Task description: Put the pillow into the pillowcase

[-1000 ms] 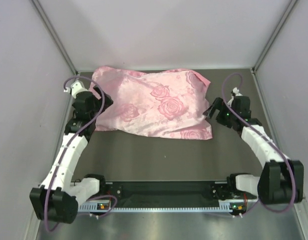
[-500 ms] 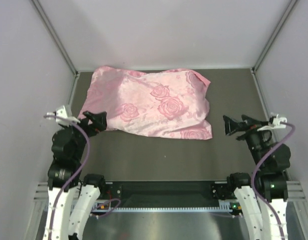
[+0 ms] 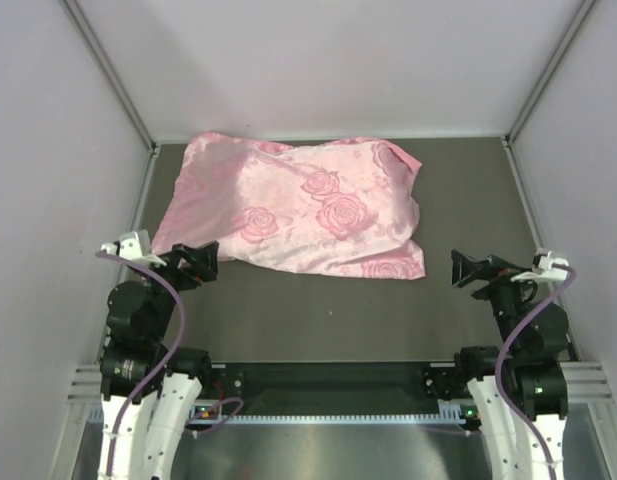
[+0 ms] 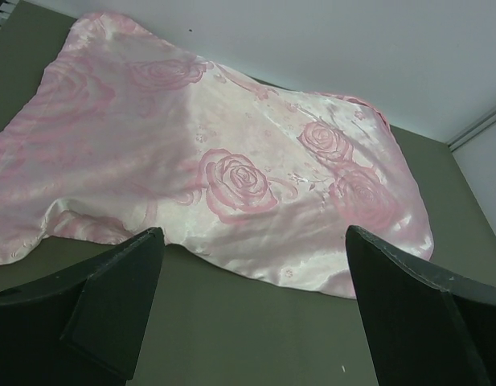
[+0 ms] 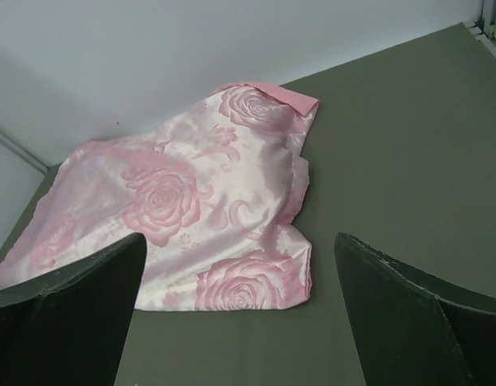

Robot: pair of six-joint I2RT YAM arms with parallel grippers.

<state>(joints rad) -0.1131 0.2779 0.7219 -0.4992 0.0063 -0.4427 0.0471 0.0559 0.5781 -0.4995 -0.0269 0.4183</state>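
**Left tool** (image 3: 203, 263): released, jaws spread wide, nothing between them. Hangs high at the near left, just beside the pillowcase's near-left edge and not touching it.

**Right tool** (image 3: 458, 270): released, jaws wide, empty. Sits near the near-right corner of the cloth, clear of it.

**Pillowcase** (image 3: 298, 215): pink satin, rose side up, lying rumpled across the far half of the desk (image 3: 318, 320). Its body is swollen; the far-left corner looks flatter.

**Pillow**: not visible in any view. From the swelling, probably already inside the pillowcase.

**Open end**: cannot be told from here.

**Hazards (judged)**:
- Satin is slippery, so a pull on one layer could slide the pillow back out.
- A pinch taken through both layers would drag the filling along and leave the corners slack.
- The task may be counted done with the pillow bunched toward one side.
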